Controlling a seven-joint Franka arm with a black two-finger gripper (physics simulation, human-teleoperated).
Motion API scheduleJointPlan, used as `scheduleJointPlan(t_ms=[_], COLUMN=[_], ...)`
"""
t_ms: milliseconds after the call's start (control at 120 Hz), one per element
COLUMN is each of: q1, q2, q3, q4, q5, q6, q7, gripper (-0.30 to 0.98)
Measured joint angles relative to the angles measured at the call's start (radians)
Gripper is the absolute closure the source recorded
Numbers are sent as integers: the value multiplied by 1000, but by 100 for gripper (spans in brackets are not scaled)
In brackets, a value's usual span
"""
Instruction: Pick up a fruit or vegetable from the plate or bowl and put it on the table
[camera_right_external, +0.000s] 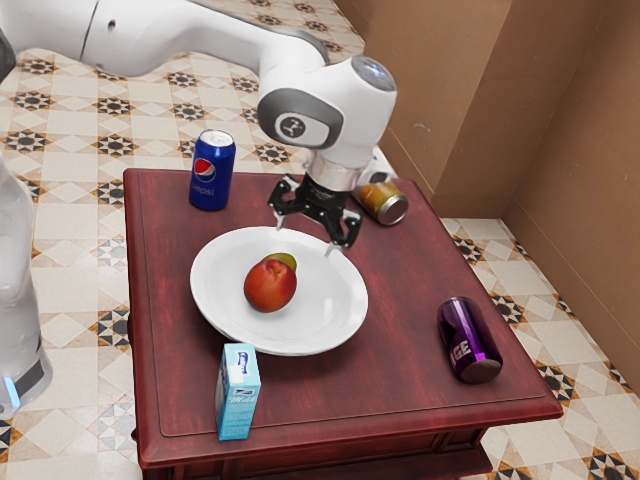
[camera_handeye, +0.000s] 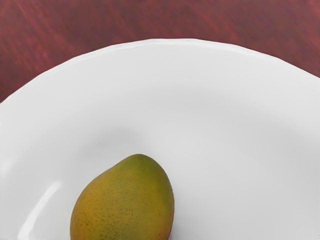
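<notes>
Evidently spread and empty at the gripper (camera_right_external: 305, 238), above the white plate (camera_right_external: 335, 305). Might descend off-centre, nudging the mango (camera_handeye: 125, 205) lying in the plate and rolling it away; could pinch smooth, rounded skin too high.

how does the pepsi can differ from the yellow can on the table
The Pepsi can is mostly blue, while the yellow can is golden yellow. The Pepsi can stands upright; the yellow can lies on its side. Both have a silver-coloured end in sight and rest on the table.
</notes>
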Motion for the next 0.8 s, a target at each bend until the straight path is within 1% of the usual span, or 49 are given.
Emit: scheduleJointPlan(t_ms=[133, 433, 667, 800], q1=[0, 6, 8, 8], q2=[-5, -7, -15, -45], q3=[1, 15, 17, 16], q4=[-31, -83, -104, -125], q5=[1, -32, -41, -47], q6=[15, 21, 12, 7], q7=[-49, -127, -166, -184], gripper=[0, 0, 0, 0])
